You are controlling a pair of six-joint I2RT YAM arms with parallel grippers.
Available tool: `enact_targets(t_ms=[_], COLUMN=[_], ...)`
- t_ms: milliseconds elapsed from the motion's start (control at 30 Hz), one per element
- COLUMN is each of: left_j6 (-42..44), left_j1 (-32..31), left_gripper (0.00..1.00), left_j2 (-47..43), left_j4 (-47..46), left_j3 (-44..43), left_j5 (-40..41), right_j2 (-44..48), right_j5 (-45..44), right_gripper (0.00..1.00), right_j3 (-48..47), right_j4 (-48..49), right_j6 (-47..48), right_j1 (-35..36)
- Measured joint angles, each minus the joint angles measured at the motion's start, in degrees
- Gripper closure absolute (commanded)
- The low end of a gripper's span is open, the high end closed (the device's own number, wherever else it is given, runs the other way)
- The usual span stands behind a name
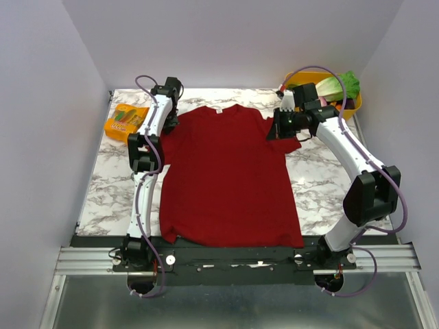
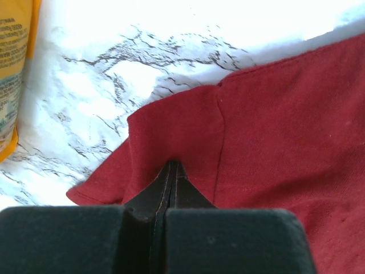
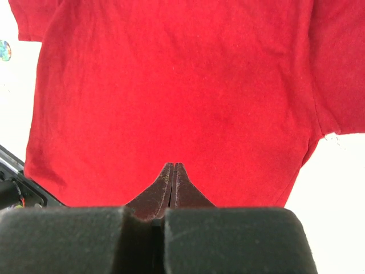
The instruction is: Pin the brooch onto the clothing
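The dark red T-shirt (image 1: 226,178) lies flat on the marble table, its white collar label (image 1: 218,111) at the far side. My left gripper (image 1: 171,116) is shut and empty, its tips over the shirt's left sleeve (image 2: 165,137) in the left wrist view (image 2: 173,165). My right gripper (image 1: 274,130) is shut and empty by the right sleeve, its tips above the shirt's body (image 3: 171,85) in the right wrist view (image 3: 174,165). The brooch (image 3: 4,50), a tiny pale grey-green disc, lies on the table just off a corner of the shirt. It does not show in the top view.
An orange snack bag (image 1: 127,122) lies at the far left, left of the sleeve, also in the left wrist view (image 2: 14,74). A yellow bowl (image 1: 357,104) holding lettuce stands at the far right. A black rail (image 1: 233,257) runs along the table's near edge.
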State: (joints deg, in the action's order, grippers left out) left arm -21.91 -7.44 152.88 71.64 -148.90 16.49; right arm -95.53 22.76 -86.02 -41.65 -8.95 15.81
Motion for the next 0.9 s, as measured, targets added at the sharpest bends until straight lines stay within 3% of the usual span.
enact_targets(t_ms=[400, 600, 767, 900], left_j6=[-4.85, -6.23, -5.57, -4.98], left_j1=[5.57, 6.67, 4.98, 2.43], left_gripper=[1.0, 1.0, 1.0, 1.0], left_j2=[0.96, 0.09, -8.48, -23.98], left_j4=[-2.25, -9.38, -18.45, -24.72], left_j3=[-2.4, -0.76, 11.3, 27.52], left_j5=[-4.98, -11.72, -18.03, -20.94], right_j2=[-3.54, -3.54, -2.73, 0.09], right_j5=[0.02, 0.04, 0.11, -0.15], right_gripper=[0.99, 0.99, 0.99, 0.99], right_j3=[-1.97, -1.97, -1.62, 1.05], right_j4=[-0.39, -0.42, -0.28, -0.09], right_j6=[0.24, 0.68, 0.66, 0.37], right_j1=[0.0, 0.0, 0.0, 0.74])
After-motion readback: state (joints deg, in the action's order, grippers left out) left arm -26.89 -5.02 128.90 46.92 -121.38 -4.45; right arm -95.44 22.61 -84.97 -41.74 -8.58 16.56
